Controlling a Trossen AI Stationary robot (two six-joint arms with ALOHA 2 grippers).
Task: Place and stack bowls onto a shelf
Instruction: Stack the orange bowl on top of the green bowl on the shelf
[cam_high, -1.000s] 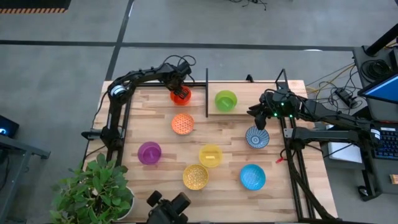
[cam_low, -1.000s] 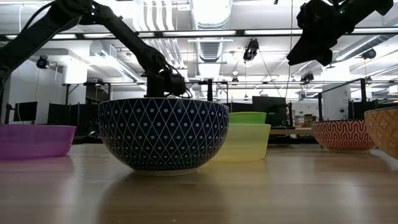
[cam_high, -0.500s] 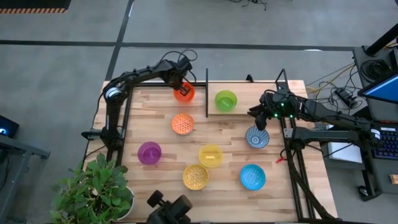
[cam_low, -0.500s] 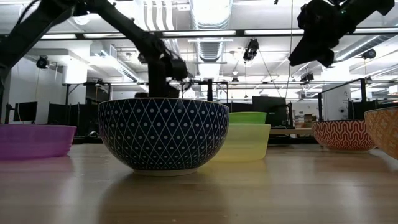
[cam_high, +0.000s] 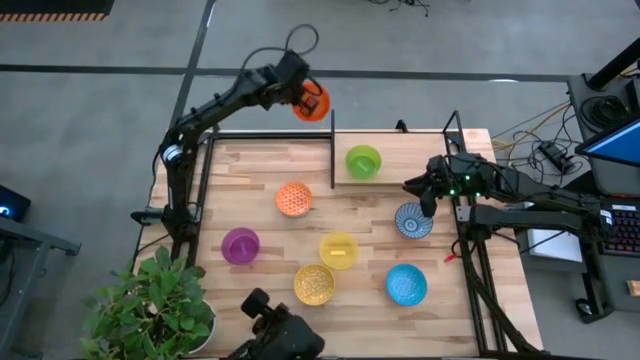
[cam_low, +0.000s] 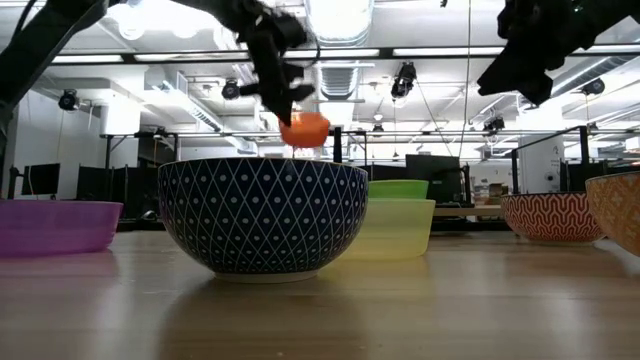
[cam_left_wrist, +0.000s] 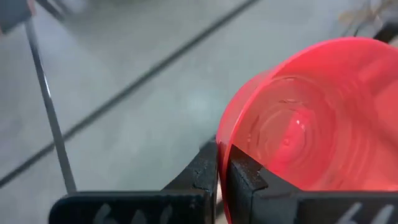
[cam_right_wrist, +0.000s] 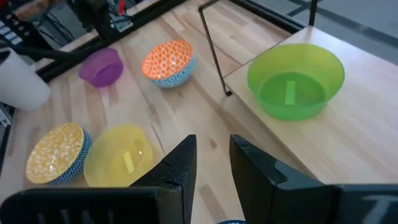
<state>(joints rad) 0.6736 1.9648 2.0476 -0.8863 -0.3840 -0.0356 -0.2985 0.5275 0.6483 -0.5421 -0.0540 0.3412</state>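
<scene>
Red bowl pinched by its rim between closed left fingers, tilted only moderately, aloft beyond the worktop's 12 o'clock edge and just 11 o'clock of the shelf. Green bowl already seated on the shelf's 9 o'clock end, upright. Right fingers parted with a narrow gap, holding nothing, hovering at 3 o'clock above the blue-and-white bowl. Five more on the worktop, well apart from one another except the yellow and gold, nearly touching: orange patterned near centre, purple at 8 o'clock, yellow and gold toward 6 o'clock, light blue at 5 o'clock. Judged thin, glossy plastic for the plain ones: light, stiff enough for a one-wall pinch, yet slick and prone to swing or slip from so small a hold. Patterned ones probably ceramic or melamine: heavier, chip-prone, needing a firmer bite. Best hold likely the rim, one finger inside and one outside, pushed well down the wall; gentle lowering for nesting, since smooth bowls slide and wedge crooked.
</scene>
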